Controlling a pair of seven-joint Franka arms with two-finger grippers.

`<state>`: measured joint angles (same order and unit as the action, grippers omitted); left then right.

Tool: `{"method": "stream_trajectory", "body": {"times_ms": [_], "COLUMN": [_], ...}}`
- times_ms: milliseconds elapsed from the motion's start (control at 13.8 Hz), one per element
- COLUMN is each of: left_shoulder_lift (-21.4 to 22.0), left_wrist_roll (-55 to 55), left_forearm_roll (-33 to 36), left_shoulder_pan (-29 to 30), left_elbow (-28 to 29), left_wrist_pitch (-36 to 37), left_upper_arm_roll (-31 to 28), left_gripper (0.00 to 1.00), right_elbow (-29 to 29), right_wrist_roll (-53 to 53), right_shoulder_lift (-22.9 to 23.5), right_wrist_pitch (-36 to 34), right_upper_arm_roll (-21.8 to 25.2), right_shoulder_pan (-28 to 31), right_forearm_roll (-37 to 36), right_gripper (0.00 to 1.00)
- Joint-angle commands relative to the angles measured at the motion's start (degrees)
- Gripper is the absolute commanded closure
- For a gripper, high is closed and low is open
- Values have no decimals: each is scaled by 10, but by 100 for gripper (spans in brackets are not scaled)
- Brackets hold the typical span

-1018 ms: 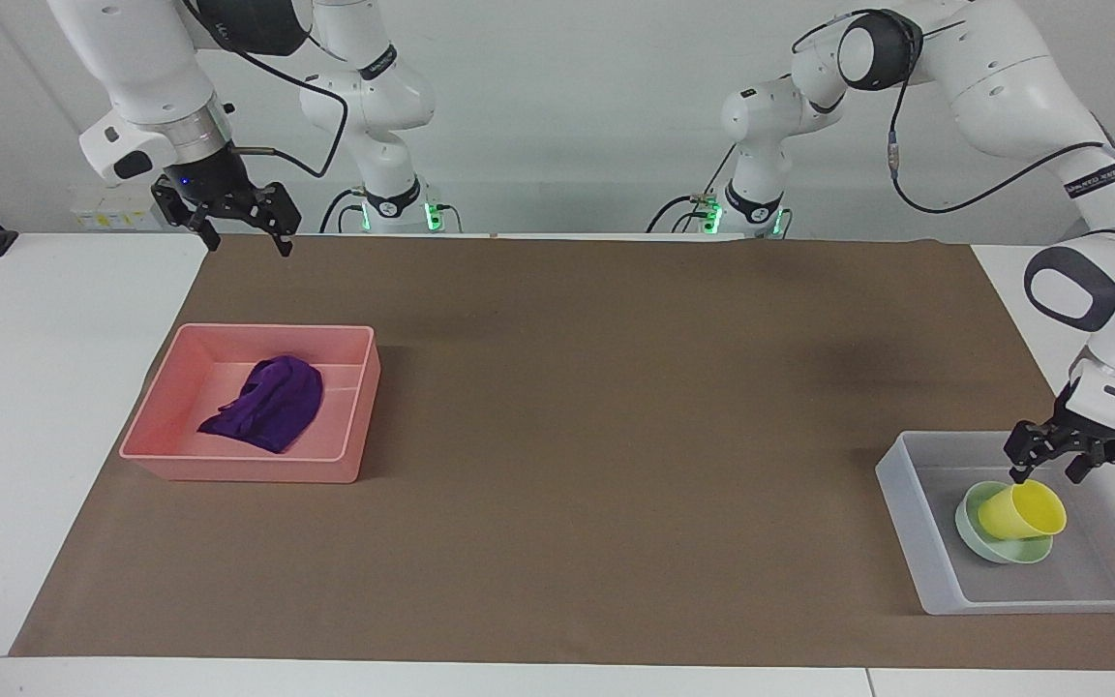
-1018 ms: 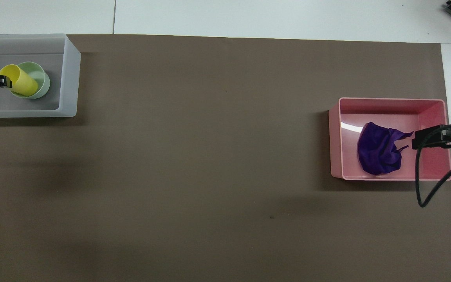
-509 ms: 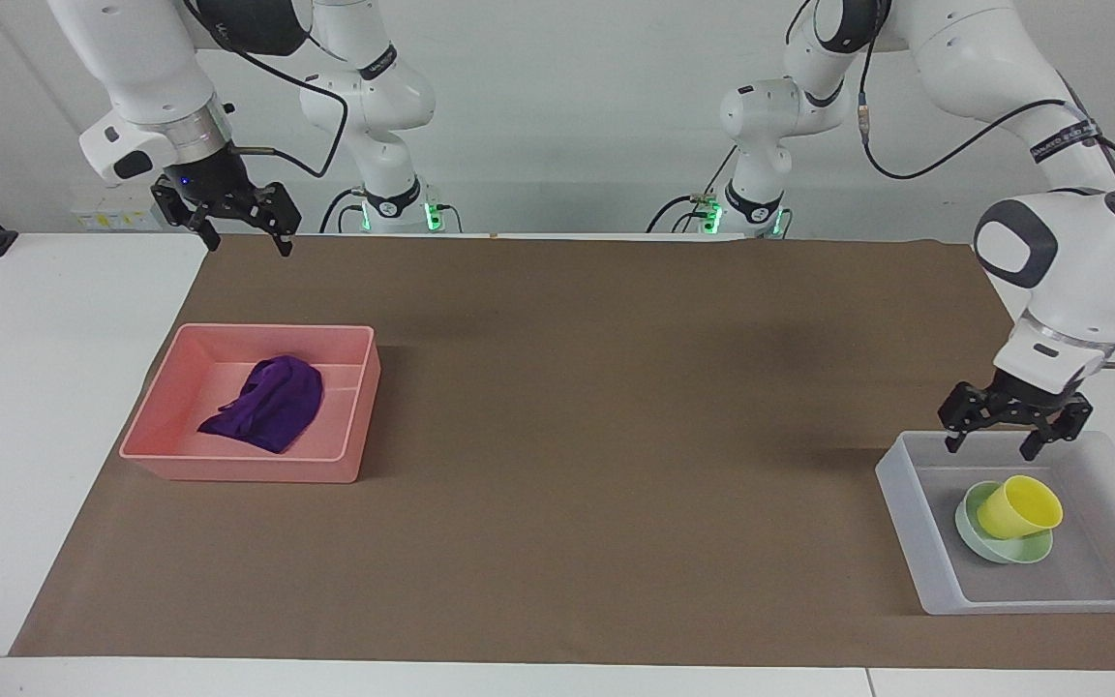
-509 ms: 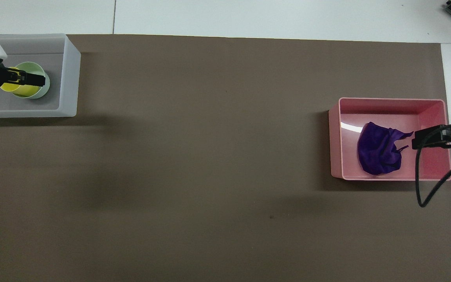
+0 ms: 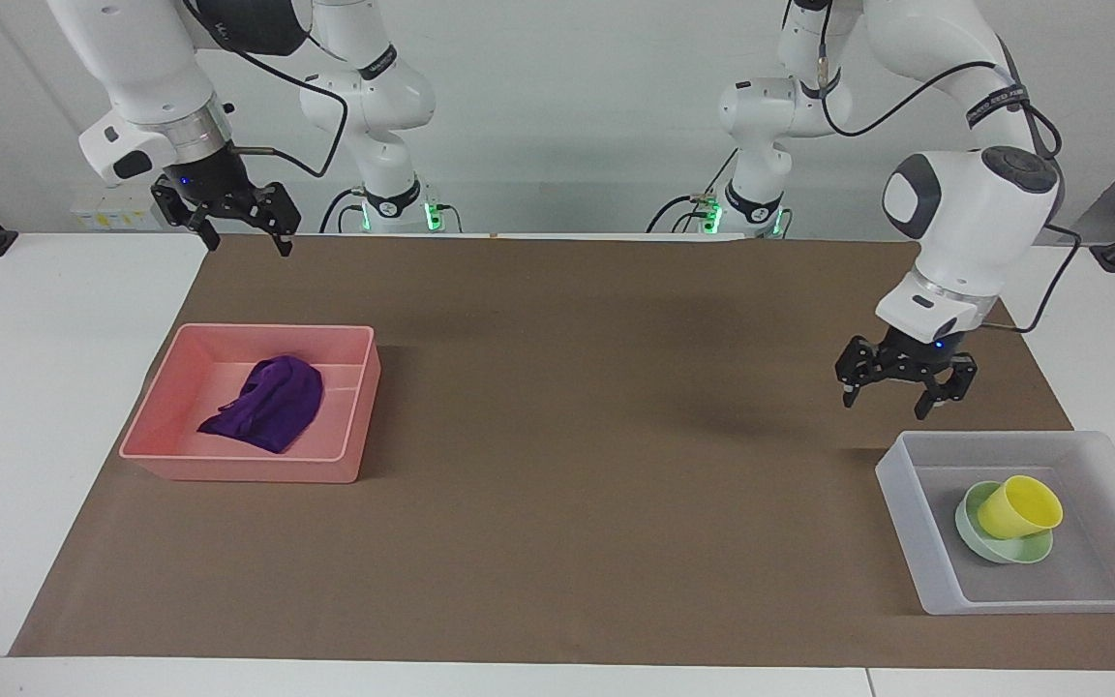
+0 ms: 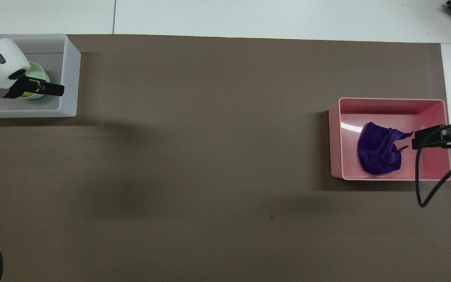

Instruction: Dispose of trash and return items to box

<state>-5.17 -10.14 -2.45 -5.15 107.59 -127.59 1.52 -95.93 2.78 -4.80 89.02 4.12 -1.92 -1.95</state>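
The purple cloth [image 5: 269,404] [image 6: 378,154] lies bunched in the pink tray [image 5: 248,471] [image 6: 390,102]. At the left arm's end, the translucent box [image 5: 906,513] [image 6: 71,78] holds the mint-green bowl [image 5: 1003,554] [image 6: 39,70]. The yellow cup [image 5: 1020,506] lies tilted in the bowl. My left gripper [image 5: 887,405] [image 6: 55,89] hangs open and empty above the mat, just off the box's rim on the side facing the tray. In the overhead view its hand hides most of the cup. My right gripper [image 5: 248,245] [image 6: 415,143] waits open and empty, high over the tray's end of the table.
A brown mat [image 5: 616,387] covers most of the white table, with the tray and the box at its two ends. The right arm's black cable [image 6: 425,188] loops down beside the tray.
My left gripper has risen out of the box and moved in toward the middle of the table, leaving the yellow cup resting in the bowl. The right arm has not moved.
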Motion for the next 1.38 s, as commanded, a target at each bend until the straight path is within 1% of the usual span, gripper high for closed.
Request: {"method": "stream_trajectory", "body": {"times_ms": [0,73,145,291,436,655,727,800,945,1018,1309], "left_shoulder_lift": [52,59,59,49,41,26,25,31,59,62,61], "left_wrist_roll": [18,19,19,18,16,14,14,13,13,18,16], "left_forearm_roll": [-5,-5,-5,-4,-3,22,19,17,17,17,24], "left_shoulder_pan": [-20,-20,-20,-18,-10,-9,-12,-13,-14,-14,-10], "left_elbow": [26,18,-5,-64,-124,-195,-206,-204,-172,-164,-167], "left_wrist_pitch": [38,55,80,141,202,293,318,327,348,348,358], "left_upper_arm_roll": [-10,-9,-9,-9,-10,-10,-10,-10,-10,-11,-16], "left_gripper": [0,0,0,0,0,0,0,0,0,0,0], "right_elbow": [0,0,0,-1,-1,-1,-1,-1,-1,-1,-1], "right_wrist_roll": [6,7,7,10,6,6,6,6,6,6,6], "right_shoulder_lift": [-5,-5,-5,-5,-5,-5,-5,-5,-5,-5,-5], "right_wrist_pitch": [-4,-4,-3,11,11,6,5,5,5,5,5], "right_upper_arm_roll": [-3,-3,-3,-3,-3,-3,-3,-3,-3,-3,-3], "right_shoulder_pan": [3,2,2,2,2,2,2,2,2,2,2], "right_forearm_roll": [3,8,14,25,25,25,25,25,24,25,24], "right_gripper": [0,0,0,0,0,0,0,0,0,0,0]}}
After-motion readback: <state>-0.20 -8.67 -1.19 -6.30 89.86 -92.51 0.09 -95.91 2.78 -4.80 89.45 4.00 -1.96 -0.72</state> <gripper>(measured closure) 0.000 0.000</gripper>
